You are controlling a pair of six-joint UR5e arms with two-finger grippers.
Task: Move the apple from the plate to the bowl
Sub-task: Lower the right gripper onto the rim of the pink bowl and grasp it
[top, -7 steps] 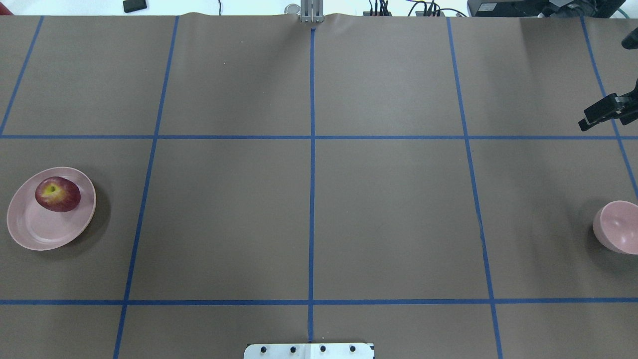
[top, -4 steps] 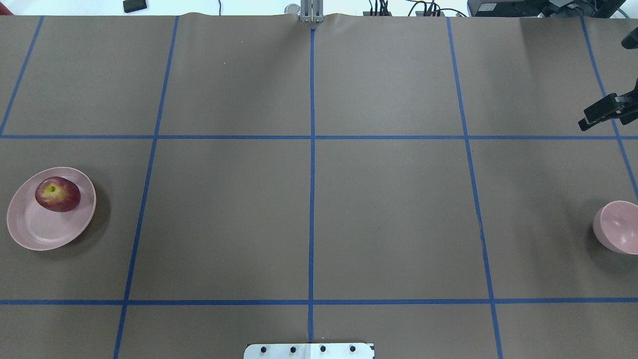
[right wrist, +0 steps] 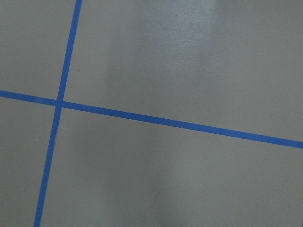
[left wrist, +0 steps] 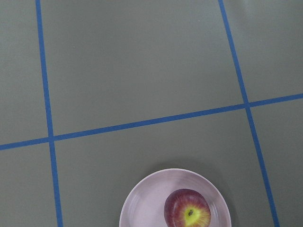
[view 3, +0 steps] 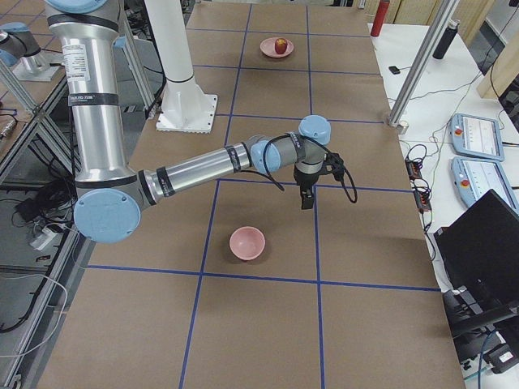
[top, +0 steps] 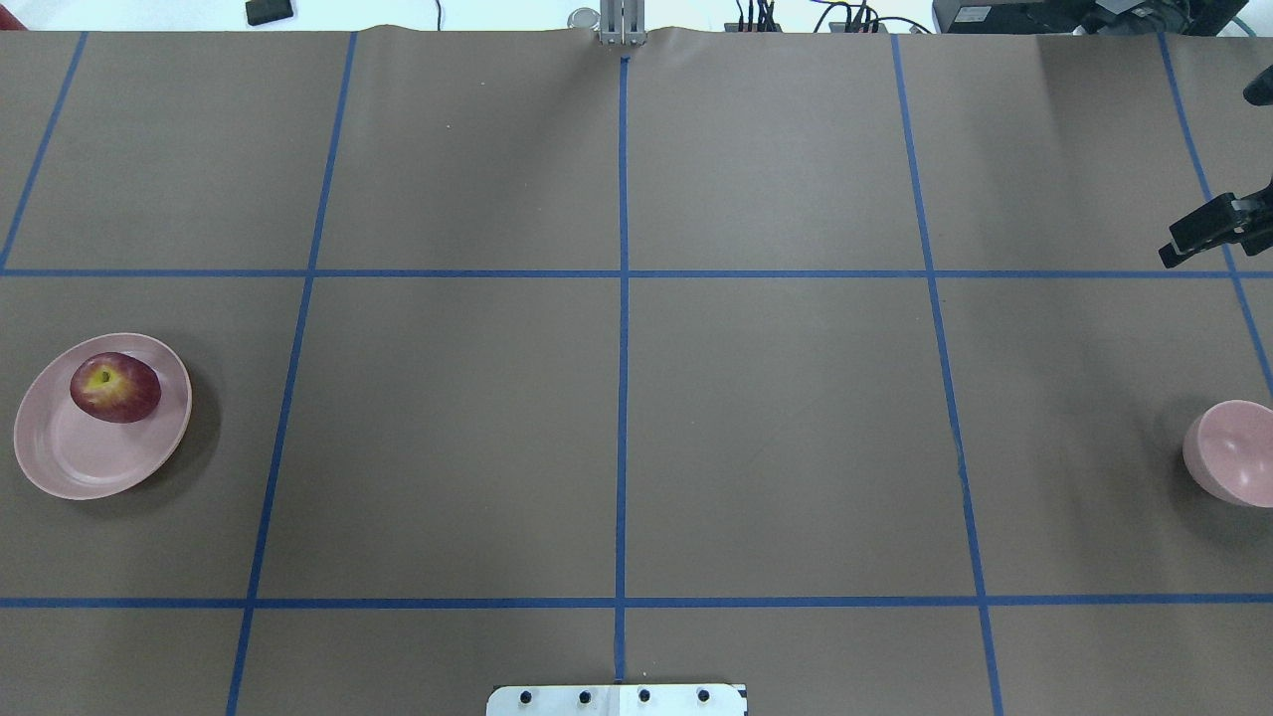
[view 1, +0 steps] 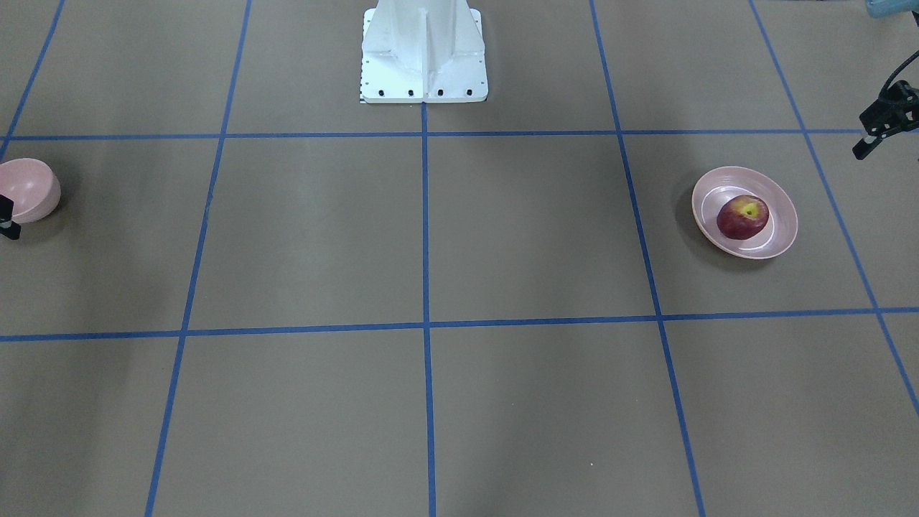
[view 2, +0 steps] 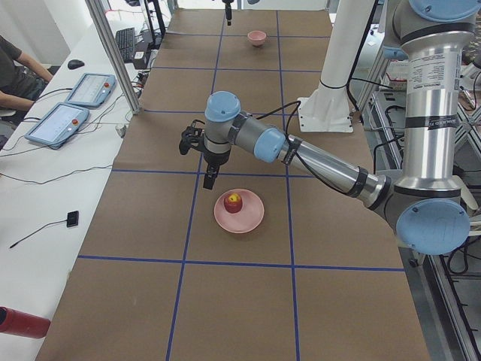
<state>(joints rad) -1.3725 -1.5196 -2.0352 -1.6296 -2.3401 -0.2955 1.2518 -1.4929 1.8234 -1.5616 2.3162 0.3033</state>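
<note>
The dark red apple [top: 114, 388] lies on the far part of the shallow pink plate [top: 75, 462] at the table's left end; both show in the left wrist view, apple [left wrist: 187, 210] on plate [left wrist: 142, 208]. The small deep pink bowl [top: 1231, 452] stands empty at the right end. My left gripper [view 1: 864, 148] hangs above the table beside the plate [view 1: 779, 233], wide open and empty, fingers apart. My right gripper [top: 1169, 257] hovers beyond the bowl, also open and empty. Neither wrist view shows fingers.
Brown table paper with a blue tape grid [top: 623, 273]. The white robot base [view 1: 423, 50] stands mid-table at the robot's edge. Cables and devices [top: 855, 20] lie past the far edge. Operator tablets [view 2: 71, 105] sit on a side desk.
My right gripper has shifted slightly toward the right edge of the overhead view. Apple, plate and bowl have not moved.
</note>
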